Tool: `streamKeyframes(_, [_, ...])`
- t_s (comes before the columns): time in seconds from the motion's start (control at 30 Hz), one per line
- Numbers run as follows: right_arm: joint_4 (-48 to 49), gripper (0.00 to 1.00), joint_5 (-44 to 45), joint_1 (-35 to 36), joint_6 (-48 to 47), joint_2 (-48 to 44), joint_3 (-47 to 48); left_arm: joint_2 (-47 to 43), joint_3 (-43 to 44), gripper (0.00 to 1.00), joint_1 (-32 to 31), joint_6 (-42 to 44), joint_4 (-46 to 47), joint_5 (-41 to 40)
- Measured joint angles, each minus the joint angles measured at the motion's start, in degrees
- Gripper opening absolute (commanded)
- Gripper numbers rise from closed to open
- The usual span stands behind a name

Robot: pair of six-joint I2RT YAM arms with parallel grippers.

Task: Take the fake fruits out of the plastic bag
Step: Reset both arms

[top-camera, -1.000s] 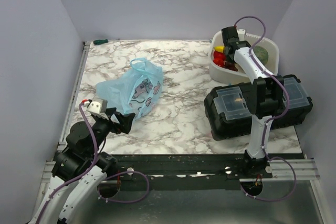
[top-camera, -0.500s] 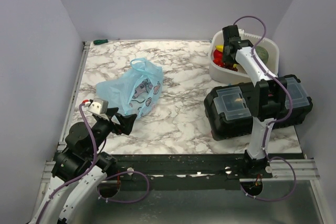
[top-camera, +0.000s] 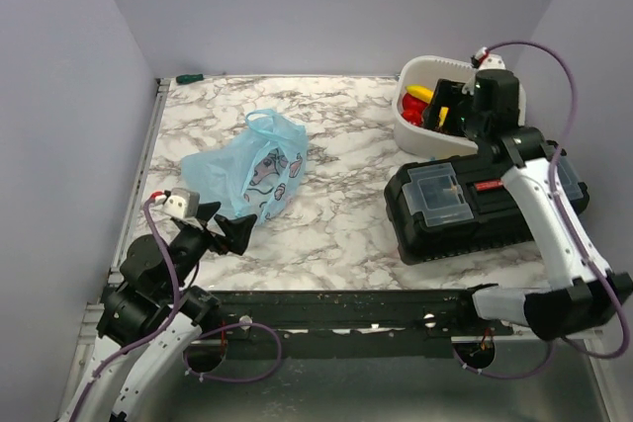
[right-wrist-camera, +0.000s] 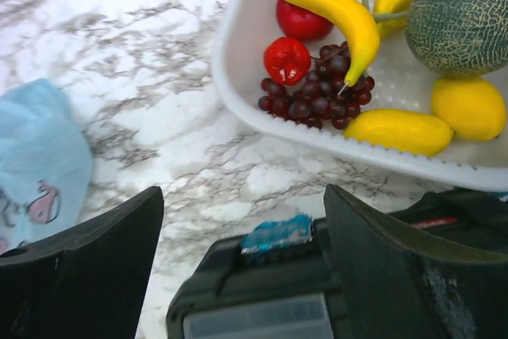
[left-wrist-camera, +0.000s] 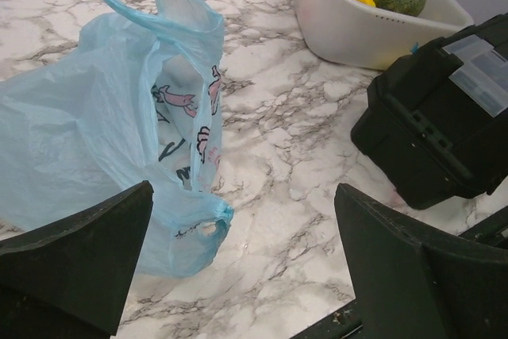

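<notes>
The light-blue plastic bag (top-camera: 247,170) lies crumpled on the marble table, left of centre, its handles toward the back; no fruit shows through it (left-wrist-camera: 103,140). The fake fruits lie in a white tub (top-camera: 423,137): a banana (right-wrist-camera: 329,9), a red tomato (right-wrist-camera: 287,59), a grape bunch (right-wrist-camera: 313,93), a green melon (right-wrist-camera: 460,13) and a yellow citrus (right-wrist-camera: 468,105). My right gripper (top-camera: 455,118) hangs open and empty over the tub's near rim (right-wrist-camera: 242,196). Near the bag's front corner, my left gripper (top-camera: 226,227) stands open and empty, high over the table (left-wrist-camera: 242,192).
A black toolbox (top-camera: 475,210) sits in front of the tub at the right, a blue tag (right-wrist-camera: 278,232) on its edge. A small green-handled tool (top-camera: 188,77) lies at the back left corner. Walls close in the left, back and right.
My right gripper has opened wide and pulled back from over the tub toward the toolbox, its arm swinging right. The left gripper has opened slightly more and stayed in place.
</notes>
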Motion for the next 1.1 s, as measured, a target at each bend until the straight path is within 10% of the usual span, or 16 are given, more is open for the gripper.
streamKeyframes(0.13, [1.5,1.00,-5.3,0.0,1.5,-11.5,-5.5,-1.6,0.3,0.97,0.0,-1.7,-0.1,-0.2])
streamKeyframes(0.6, [0.0,1.00,-8.5,0.0,4.6,-43.3,-7.8,-4.4,19.5,0.99,0.0,-5.2,-2.1,-1.8])
streamKeyframes(1.1, [-6.8,1.00,4.0,0.0,5.0,-49.8,-5.9,-7.0,26.6,0.99,0.0,-3.3,-2.4,-5.3])
